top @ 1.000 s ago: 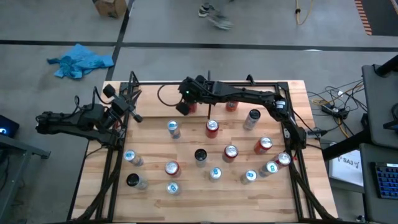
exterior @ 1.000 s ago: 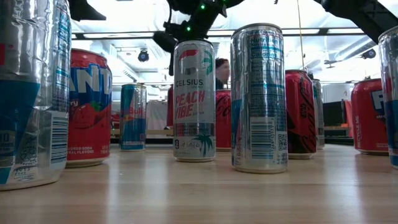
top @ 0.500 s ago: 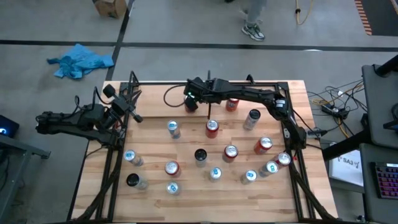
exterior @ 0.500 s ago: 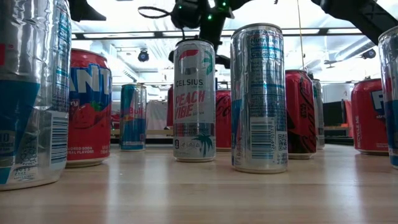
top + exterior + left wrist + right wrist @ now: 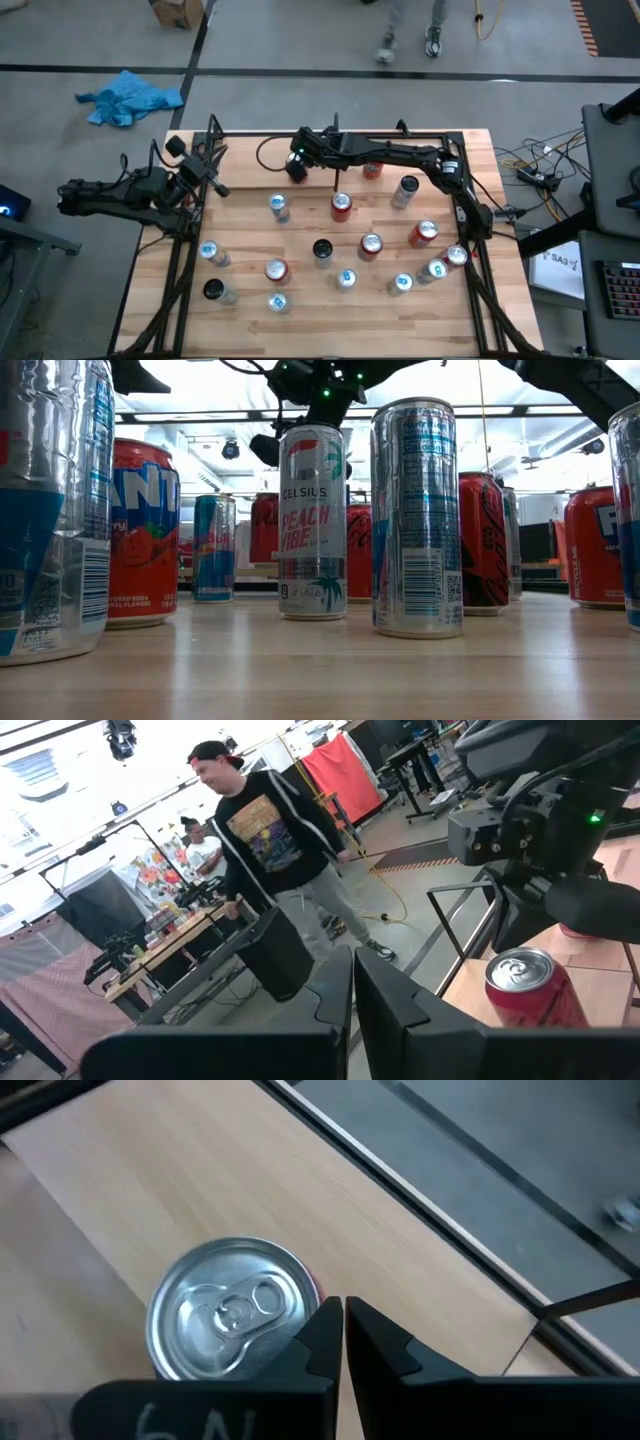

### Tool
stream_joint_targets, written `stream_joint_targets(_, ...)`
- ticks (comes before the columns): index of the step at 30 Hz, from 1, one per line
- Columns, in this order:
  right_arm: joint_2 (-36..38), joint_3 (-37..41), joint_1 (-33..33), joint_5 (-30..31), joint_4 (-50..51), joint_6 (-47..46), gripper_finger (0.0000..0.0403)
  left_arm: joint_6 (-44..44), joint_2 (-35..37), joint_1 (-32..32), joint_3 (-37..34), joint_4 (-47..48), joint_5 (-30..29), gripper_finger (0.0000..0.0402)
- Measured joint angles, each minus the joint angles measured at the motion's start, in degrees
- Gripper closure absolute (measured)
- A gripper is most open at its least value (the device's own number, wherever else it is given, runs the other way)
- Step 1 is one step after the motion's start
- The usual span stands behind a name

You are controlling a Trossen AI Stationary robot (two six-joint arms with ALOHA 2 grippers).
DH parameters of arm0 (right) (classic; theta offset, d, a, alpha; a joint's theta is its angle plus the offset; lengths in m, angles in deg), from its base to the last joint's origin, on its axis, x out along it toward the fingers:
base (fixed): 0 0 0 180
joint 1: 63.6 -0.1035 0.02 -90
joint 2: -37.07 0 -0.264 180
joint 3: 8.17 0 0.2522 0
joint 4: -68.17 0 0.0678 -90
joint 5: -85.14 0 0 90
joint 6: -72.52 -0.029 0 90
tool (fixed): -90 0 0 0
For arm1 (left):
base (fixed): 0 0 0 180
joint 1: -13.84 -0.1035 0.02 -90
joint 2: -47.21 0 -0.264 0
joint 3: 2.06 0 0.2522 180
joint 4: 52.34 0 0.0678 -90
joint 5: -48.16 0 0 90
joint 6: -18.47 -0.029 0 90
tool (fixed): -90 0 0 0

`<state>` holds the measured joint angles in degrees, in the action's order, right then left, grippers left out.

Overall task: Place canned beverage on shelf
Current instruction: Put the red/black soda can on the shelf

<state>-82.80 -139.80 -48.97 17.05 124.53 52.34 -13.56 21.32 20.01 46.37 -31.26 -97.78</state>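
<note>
A red can (image 5: 232,1322) with a silver top stands upright on the light wood plank, beside the shelf's thin black frame rail (image 5: 352,1152). My right gripper (image 5: 343,1320), fingers shut, hangs just over the can's rim; in the low view it (image 5: 266,450) shows above the red can (image 5: 264,525). From the left wrist view the same can (image 5: 532,992) stands under the right arm (image 5: 500,840). My left gripper (image 5: 352,982) waits shut at the table's left edge (image 5: 214,172), holding nothing. My right gripper points slanting down at the red can's top from the table's right side. One shut fingertip (image 5: 322,1330) shows against the can's rim (image 5: 305,1305). I cannot tell whether it touches the rim or stands just above it. The can stands upright on the plank.
Several upright cans dot the tabletop, among them a silver one (image 5: 279,207), a red one (image 5: 341,205) and a red one (image 5: 372,170) by the far frame. Black frame rails run along the table's left and right edges (image 5: 180,270). A person walks beyond the far edge (image 5: 405,40).
My right gripper has swung a little toward the table's right edge and then back toward the left above the far cans, sinking slightly and rolling, with its fingers shut throughout. A person has walked past beyond the table's far edge.
</note>
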Motion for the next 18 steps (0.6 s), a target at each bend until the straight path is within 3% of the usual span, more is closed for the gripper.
stream_joint_targets(7, 0.93, -3.68, -0.39, -0.53, 6.86, -2.28, 0.0394, 0.00, 0.00, -0.02, 0.00, 0.04, 0.00, 0.0402)
stream_joint_targets(11, 0.91, -4.42, -0.37, -5.73, 11.97, -4.31, 0.0394, 0.00, 0.00, 0.00, 0.00, 0.06, 0.00, 0.0402)
stream_joint_targets(18, -2.20, -3.59, -0.80, -5.40, 8.83, -5.39, 0.0394, 0.00, -0.02, 0.00, 0.00, 0.02, 0.00, 0.0402)
